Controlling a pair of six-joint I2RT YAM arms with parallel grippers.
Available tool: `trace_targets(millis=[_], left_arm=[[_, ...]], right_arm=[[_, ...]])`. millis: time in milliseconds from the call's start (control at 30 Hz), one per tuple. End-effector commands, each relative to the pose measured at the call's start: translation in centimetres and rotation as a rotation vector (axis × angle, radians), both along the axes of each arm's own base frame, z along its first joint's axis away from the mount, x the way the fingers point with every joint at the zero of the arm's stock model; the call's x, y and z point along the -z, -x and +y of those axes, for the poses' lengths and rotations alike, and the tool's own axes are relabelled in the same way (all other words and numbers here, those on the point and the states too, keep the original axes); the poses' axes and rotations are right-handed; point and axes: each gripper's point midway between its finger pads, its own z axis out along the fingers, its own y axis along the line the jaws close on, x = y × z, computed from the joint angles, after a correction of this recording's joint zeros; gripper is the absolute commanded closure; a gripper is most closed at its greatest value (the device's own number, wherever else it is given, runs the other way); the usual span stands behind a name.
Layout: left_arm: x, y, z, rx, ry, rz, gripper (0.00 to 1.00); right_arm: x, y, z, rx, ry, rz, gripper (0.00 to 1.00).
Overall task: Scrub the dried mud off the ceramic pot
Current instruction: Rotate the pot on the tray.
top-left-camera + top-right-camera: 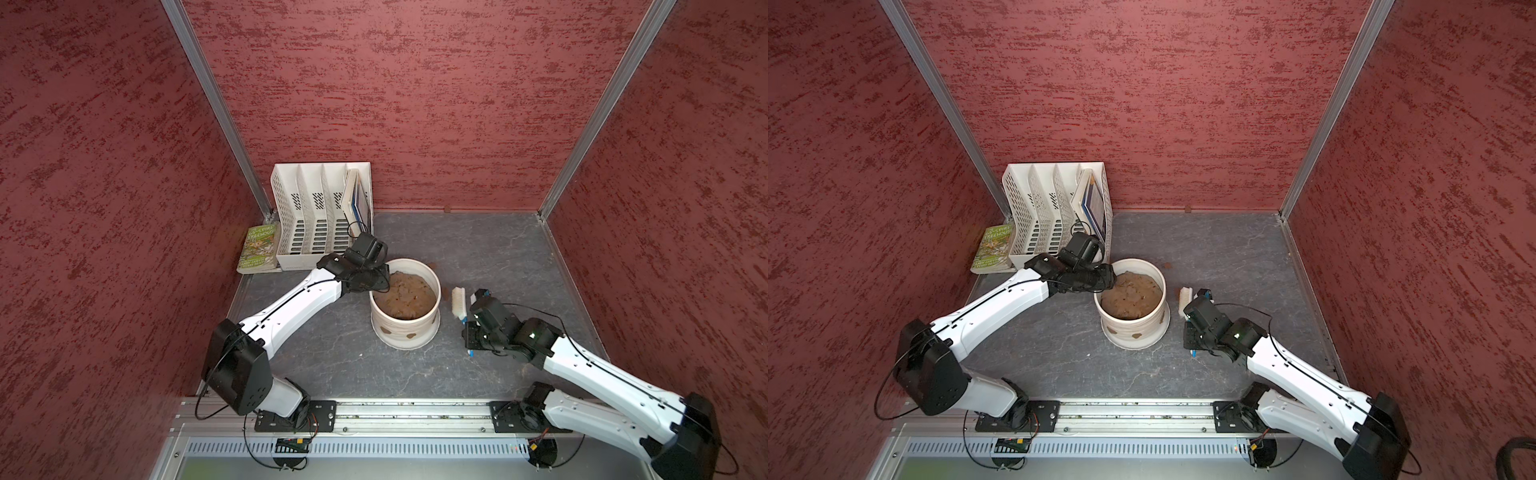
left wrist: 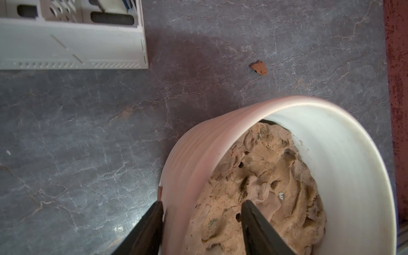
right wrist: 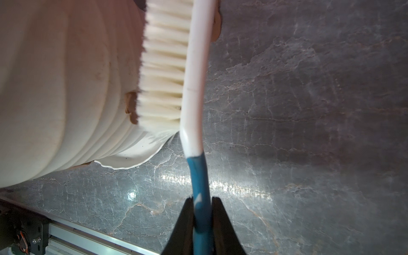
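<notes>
Grey marbled tabletop [image 1: 478, 257] between red walls is shown in both top views, the ceramic pot [image 1: 401, 328] standing just below frame centre with dried mud [image 1: 411, 336] spotted on its lower wall. Only in the left wrist view is the left gripper [image 2: 203, 202] seen parted astride the pot's rim, nothing clamped, with a loose flake [image 2: 258, 67] lying above the pot. In the right wrist view the right gripper [image 3: 202, 203] is seen closed on the blue handle of the brush [image 3: 194, 88], bristles beside a mud patch; contact cannot be told.
</notes>
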Motion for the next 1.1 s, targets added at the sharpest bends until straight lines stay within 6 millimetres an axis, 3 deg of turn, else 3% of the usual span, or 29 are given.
trace_targets(millis=[0,267,533,733,967,1067], left_arm=[[-1.0,-1.8,-0.5,0.049,0.014,-0.057,0.40],[-0.7,-3.8,-1.1,0.062,0.013,-0.109,0.43],[-0.3,-4.1,-0.4,0.036,-0.046,-0.098,0.61],[-0.8,-2.8,2.1,-0.035,-0.146,-0.089,0.73],[-0.3,-0.6,5.2,-0.100,-0.236,-0.038,0.94],[-0.7,0.4,5.8,-0.107,-0.235,-0.024,0.99]], right_arm=[[-0.4,0.0,-0.3,0.025,0.023,-0.017,1.00],[-0.9,0.0,-0.3,0.035,0.035,-0.005,1.00],[-0.9,0.0,0.1,0.038,0.021,0.007,1.00],[-0.8,0.1,0.1,0.036,0.028,0.013,1.00],[-0.7,0.0,0.5,0.026,0.021,0.017,1.00],[-0.6,-0.1,0.8,0.016,0.020,0.025,1.00]])
